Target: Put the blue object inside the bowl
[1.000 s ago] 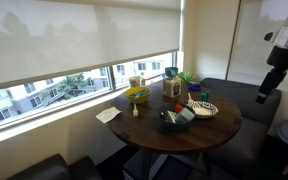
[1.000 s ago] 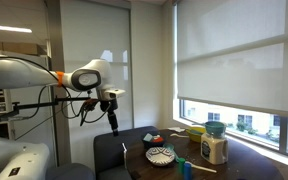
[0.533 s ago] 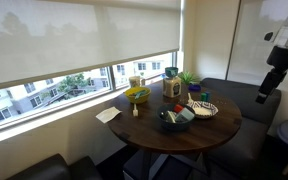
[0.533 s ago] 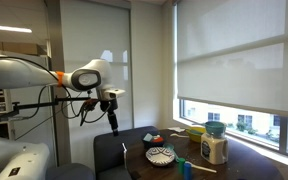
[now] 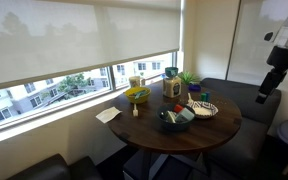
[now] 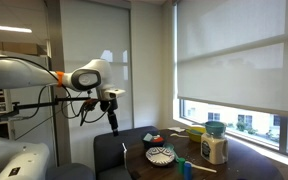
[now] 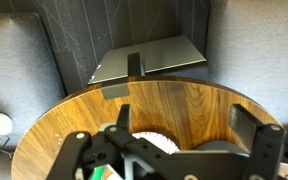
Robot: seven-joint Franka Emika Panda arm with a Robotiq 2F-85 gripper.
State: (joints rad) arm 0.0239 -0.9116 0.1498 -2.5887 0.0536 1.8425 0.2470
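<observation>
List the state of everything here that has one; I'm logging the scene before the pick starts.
tool: open, empty, clear of the table.
blue object: on the table, not grasped.
dark bowl: upright on the table.
jar: upright, lid on.
window shade: lowered most of the way.

**Daylight from one side, soft low-detail frames**

Your main light comes through the window point(image 5: 74, 88) strip below the roller shade point(image 5: 74, 40). The shade glows evenly, diffusing it. In both exterior views the room's interior reads dim against that brightness. A ceiling light point(image 6: 6, 28) adds one thin bright line. Your exterior frames are small and soft, so fine detail on the table point(image 5: 199, 128) smears. Wrist view: even light, wood grain fairly crisp. The gripper point(image 7: 174, 150), close to the lens, looks slightly out of focus.
</observation>
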